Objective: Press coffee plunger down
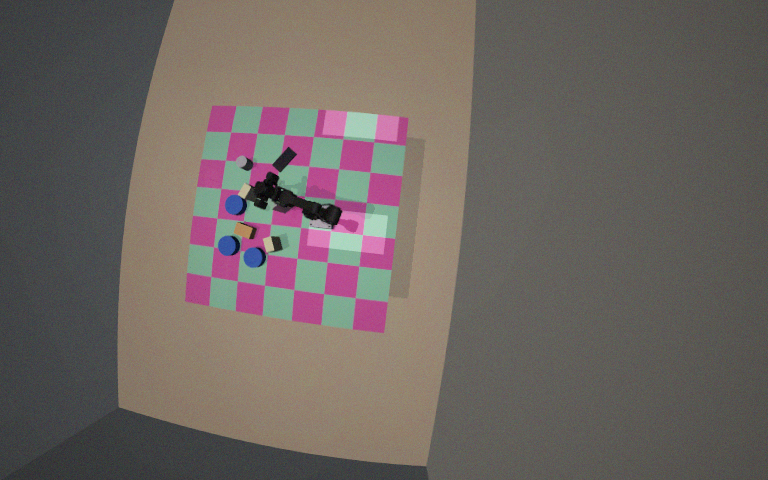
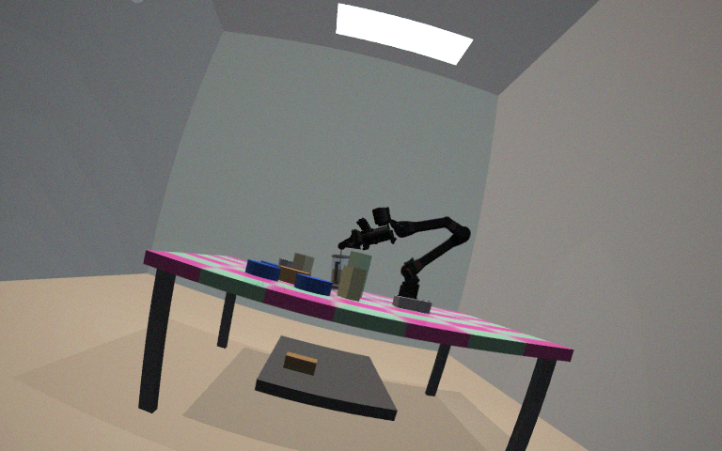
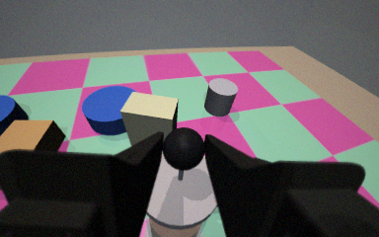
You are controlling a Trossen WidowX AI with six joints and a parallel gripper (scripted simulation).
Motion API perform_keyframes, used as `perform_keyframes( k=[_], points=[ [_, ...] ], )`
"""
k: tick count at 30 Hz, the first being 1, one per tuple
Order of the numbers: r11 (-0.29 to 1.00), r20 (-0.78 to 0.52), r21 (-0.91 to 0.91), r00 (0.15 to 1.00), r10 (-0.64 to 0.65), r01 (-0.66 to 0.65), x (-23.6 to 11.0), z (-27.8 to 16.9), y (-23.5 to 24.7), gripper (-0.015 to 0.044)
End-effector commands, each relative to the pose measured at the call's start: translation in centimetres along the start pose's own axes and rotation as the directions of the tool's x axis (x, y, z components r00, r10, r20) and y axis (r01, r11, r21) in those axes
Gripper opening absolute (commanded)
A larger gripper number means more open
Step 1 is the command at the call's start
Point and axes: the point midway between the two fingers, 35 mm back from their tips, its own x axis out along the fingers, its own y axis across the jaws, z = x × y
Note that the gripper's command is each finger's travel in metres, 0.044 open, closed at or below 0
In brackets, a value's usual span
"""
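The coffee press (image 2: 337, 270) (image 3: 165, 204) stands on the checkered table, partly hidden by a tall cream block in the exterior view. Its round, light grey lid fills the lower middle of the wrist view. The black ball knob (image 3: 184, 149) of the plunger is above the lid, with a short length of thin rod (image 3: 181, 175) showing between them. My gripper (image 2: 341, 245) is shut on the knob, one dark finger on each side. The press looks upright. In the top view the arm hides most of it.
A cream block (image 1: 245, 190) (image 3: 150, 106) and a blue disc (image 1: 235, 204) (image 3: 110, 105) stand just beyond the press. A grey cylinder (image 1: 243, 162) (image 3: 220, 96), dark slab (image 1: 284, 159), orange block (image 1: 244, 230) and tall cream block (image 1: 271, 244) (image 2: 352, 282) are around it.
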Motion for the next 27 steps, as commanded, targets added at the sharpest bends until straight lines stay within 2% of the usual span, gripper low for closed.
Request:
perform_keyframes(
  k=[1, 27],
  points=[
    [1.0, -0.044, -0.011, 0.999, 0.0, 0.0, 0.51, -1.17, 0.0, 0.0119],
    [1.0, -0.044, -0.011, 0.999, 0.0, 0.0, 0.86, -0.84, 0.01, 0.0119]
  ],
)
